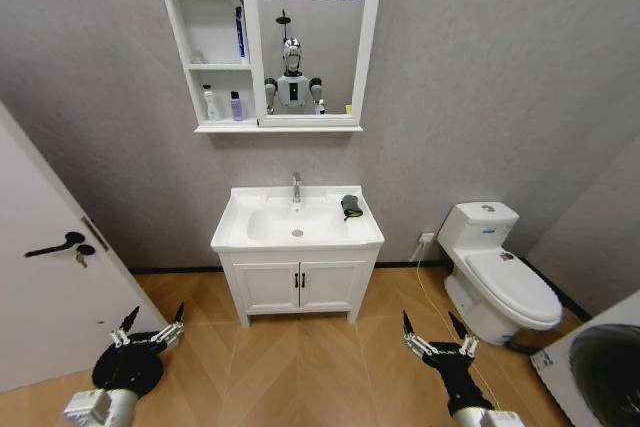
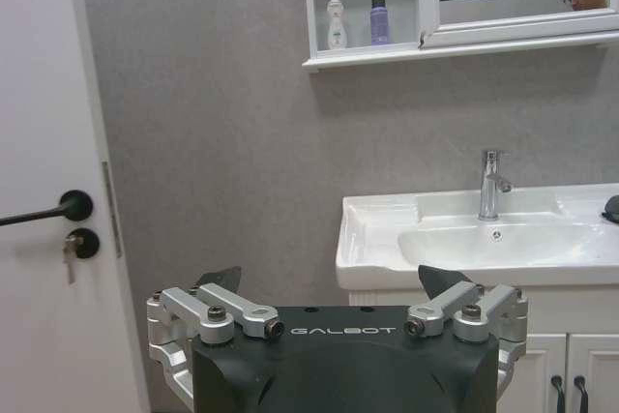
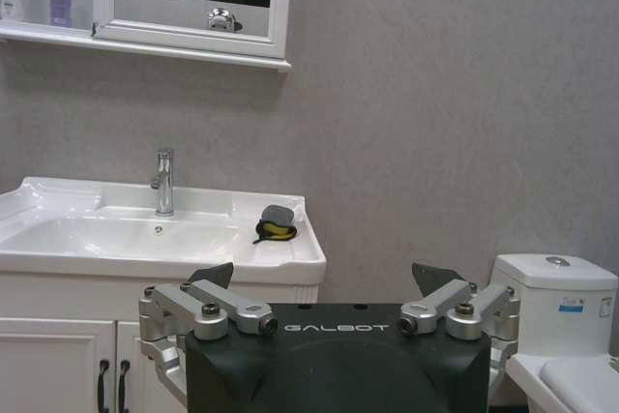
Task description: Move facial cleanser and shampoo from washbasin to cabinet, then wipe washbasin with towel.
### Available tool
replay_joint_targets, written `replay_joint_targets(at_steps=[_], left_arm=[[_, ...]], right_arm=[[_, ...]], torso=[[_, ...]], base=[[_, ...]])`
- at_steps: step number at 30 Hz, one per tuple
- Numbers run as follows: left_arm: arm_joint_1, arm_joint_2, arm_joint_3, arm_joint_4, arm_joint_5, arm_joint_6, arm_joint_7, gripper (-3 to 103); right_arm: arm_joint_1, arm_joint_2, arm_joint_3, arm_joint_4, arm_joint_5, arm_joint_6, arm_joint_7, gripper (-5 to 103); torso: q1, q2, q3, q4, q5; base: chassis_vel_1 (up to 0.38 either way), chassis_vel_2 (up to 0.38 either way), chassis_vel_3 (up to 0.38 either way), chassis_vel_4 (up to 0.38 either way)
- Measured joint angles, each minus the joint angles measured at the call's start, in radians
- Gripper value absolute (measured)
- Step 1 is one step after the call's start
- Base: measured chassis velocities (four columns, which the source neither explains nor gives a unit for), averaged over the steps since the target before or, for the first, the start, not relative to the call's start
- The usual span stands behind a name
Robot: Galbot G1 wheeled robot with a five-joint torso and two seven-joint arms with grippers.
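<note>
Standing back, we hold our left pincer (image 1: 150,326) and right pincer (image 1: 436,337) wide and empty, well short of the towel (image 1: 351,206) on the washbasin (image 1: 236,230) ahead, while two bottles (image 1: 224,104) sit in the cabinet (image 1: 175,37) above.
</note>
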Motion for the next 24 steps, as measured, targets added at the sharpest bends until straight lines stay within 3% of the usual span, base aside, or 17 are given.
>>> replay_joint_targets(at_steps=[3,6,12,16,24], left_arm=[[0.0,0.0,0.0,0.0,0.0,0.0,0.0,100],[0.0,0.0,0.0,0.0,0.0,0.0,0.0,100],[0.0,0.0,0.0,0.0,0.0,0.0,0.0,100],[0.0,0.0,0.0,0.0,0.0,0.0,0.0,100],[0.0,0.0,0.0,0.0,0.0,0.0,0.0,100]], right_arm=[[0.0,0.0,0.0,0.0,0.0,0.0,0.0,100],[0.0,0.0,0.0,0.0,0.0,0.0,0.0,100],[0.0,0.0,0.0,0.0,0.0,0.0,0.0,100],[0.0,0.0,0.0,0.0,0.0,0.0,0.0,100],[0.0,0.0,0.0,0.0,0.0,0.0,0.0,100]], torso=[[0.0,0.0,0.0,-0.0006,-0.0015],[0.001,0.0,0.0,-0.0001,0.0002],[-0.001,0.0,0.0,0.0001,-0.0006],[-0.001,0.0,0.0,-0.0008,-0.0008],[0.002,-0.001,0.001,-0.0002,-0.0003]], base=[[0.363,-0.351,-0.339,0.34],[0.346,-0.361,-0.358,0.339],[0.265,-0.314,-0.281,0.268],[0.079,-0.067,-0.11,0.099],[-0.054,0.029,0.052,-0.022]])
